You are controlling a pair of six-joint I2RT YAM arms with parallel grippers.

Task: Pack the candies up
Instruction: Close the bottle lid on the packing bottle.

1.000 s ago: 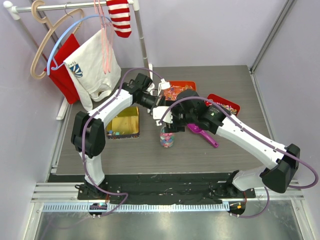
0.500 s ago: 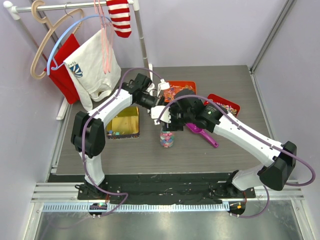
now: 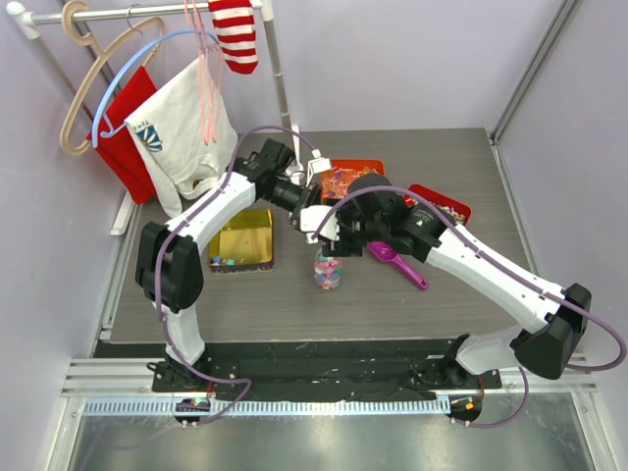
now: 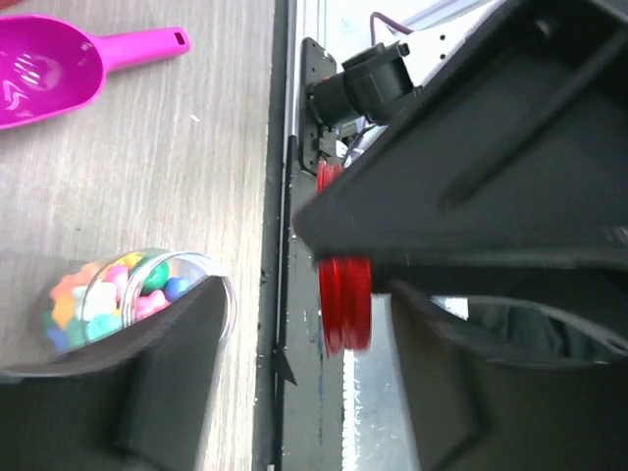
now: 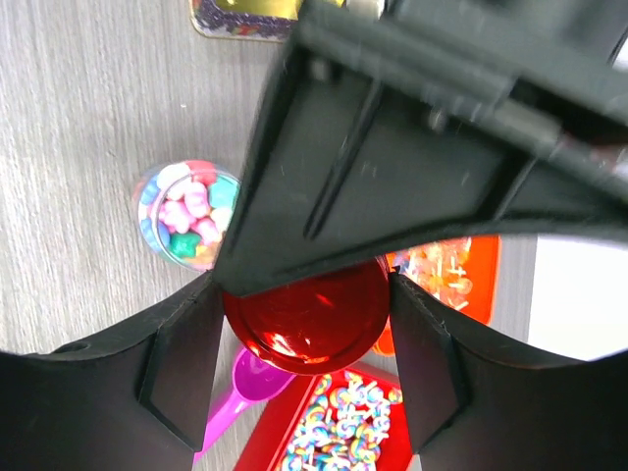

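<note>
- My right end effector (image 5: 306, 306) is clenched on the red lid (image 5: 306, 332). My left end effector (image 4: 309, 314) is released, with fingers either side of that lid, seemingly not touching. This close together, a bump could twist the lid loose.
- The candies (image 5: 191, 221) heap high in the open jar (image 3: 330, 278) on the worktop (image 5: 78, 118). A tilted or off-centre lid could jam or topple it.

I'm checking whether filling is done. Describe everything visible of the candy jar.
The jar is small, round and clear, plastic or glass by its look. It stands upright and uncapped on the grey table, filled near its rim with the candies, pink, green, blue and orange. Nothing grips it. The right end effector holds a red lid above the table; the pink scoop lies apart on its right.
</note>
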